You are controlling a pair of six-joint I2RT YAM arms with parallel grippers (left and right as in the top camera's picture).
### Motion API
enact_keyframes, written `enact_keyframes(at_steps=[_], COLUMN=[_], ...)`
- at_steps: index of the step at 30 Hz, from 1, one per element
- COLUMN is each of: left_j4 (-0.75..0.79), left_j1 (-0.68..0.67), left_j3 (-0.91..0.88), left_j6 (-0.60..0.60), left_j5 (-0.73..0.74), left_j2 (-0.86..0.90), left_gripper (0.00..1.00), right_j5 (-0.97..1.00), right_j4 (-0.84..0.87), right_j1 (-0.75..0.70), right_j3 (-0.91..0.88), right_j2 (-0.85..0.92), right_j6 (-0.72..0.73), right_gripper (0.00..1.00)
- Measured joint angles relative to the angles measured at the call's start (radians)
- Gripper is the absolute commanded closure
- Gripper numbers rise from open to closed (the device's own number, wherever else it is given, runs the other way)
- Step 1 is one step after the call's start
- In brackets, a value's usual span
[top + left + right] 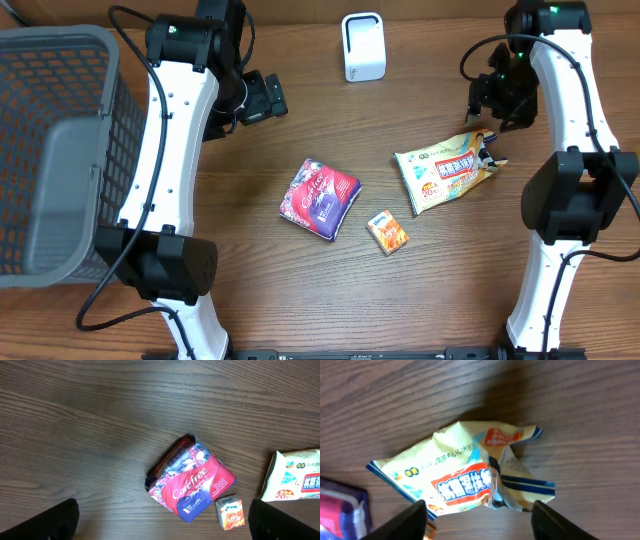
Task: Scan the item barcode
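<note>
A crumpled cream snack bag [445, 170] with red and blue print lies flat on the wooden table; no barcode shows on its upper face. My right gripper [497, 100] hovers above its right end. In the right wrist view the bag [465, 472] lies below, and the right gripper [480, 522] is open with only bare table between its fingers. A white scanner [363, 46] stands at the back centre. My left gripper [268, 97] hangs open at the back left, high above the table. In the left wrist view the left gripper [162, 525] holds nothing.
A red and purple Carefree pack [320, 198] and a small orange tissue box [388, 232] lie mid-table, left of the bag. The pack [192, 480] and box [230, 512] also show in the left wrist view. A grey mesh basket [55, 150] fills the left side.
</note>
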Motion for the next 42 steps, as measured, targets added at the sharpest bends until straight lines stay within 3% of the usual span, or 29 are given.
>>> enact_keyframes(at_steps=[5,6,15,26,31,42], left_j4=[0.000,0.000,0.000,0.053,0.122,0.320], left_j1=[0.000,0.000,0.000,0.000,-0.016,-0.323], left_j3=[0.000,0.000,0.000,0.000,0.000,0.000], left_j6=[0.000,0.000,0.000,-0.101,-0.105,-0.062], left_j5=[0.000,0.000,0.000,0.079,0.217,0.366], left_j2=[0.000,0.000,0.000,0.000,0.003,0.206], left_gripper=[0.00,0.00,0.00,0.00,0.04,0.11], right_j5=[0.040,0.043,0.000,0.014,0.095,0.155], right_j4=[0.002,0.001,0.000,0.010,0.015,0.137], right_j1=[0.017,0.018,-0.024,-0.061,-0.064,-0.064], right_j3=[0.000,0.000,0.000,0.005,0.011,0.009], right_j2=[0.000,0.000,-0.026,-0.417,-0.457,-0.431], right_j6=[0.000,0.000,0.016,0.027,0.026,0.026], right_gripper=[0.14,0.00,0.00,0.00,0.00,0.00])
